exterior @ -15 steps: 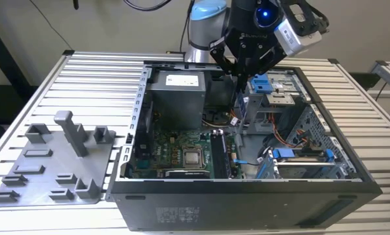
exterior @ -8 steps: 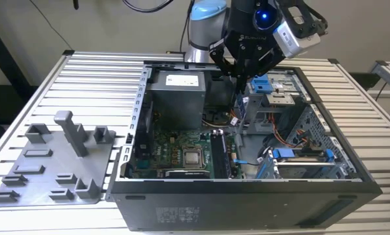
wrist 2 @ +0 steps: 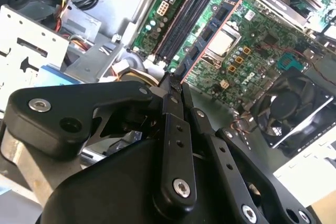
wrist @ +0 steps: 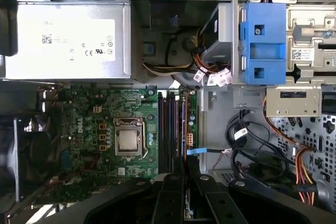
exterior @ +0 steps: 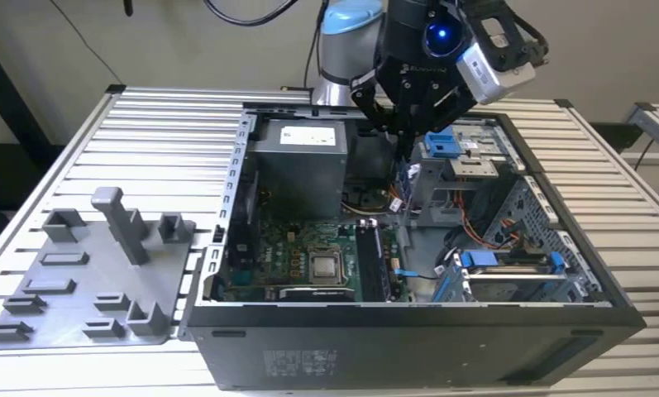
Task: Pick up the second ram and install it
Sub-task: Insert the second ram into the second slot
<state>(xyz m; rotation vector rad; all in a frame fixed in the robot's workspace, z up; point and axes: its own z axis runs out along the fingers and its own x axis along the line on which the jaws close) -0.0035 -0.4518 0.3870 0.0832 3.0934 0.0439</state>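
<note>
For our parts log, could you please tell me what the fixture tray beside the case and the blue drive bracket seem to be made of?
Fixture tray: likely matte grey plastic, with uniform colour and blocky moulded shapes. Blue drive bracket: likely smooth plastic, evenly coloured with moulded cut-outs.

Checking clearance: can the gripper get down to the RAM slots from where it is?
Probably yes. The case is open, the gripper hangs above it, and the slots beside the CPU lie uncovered, with nothing lying across them.
</note>
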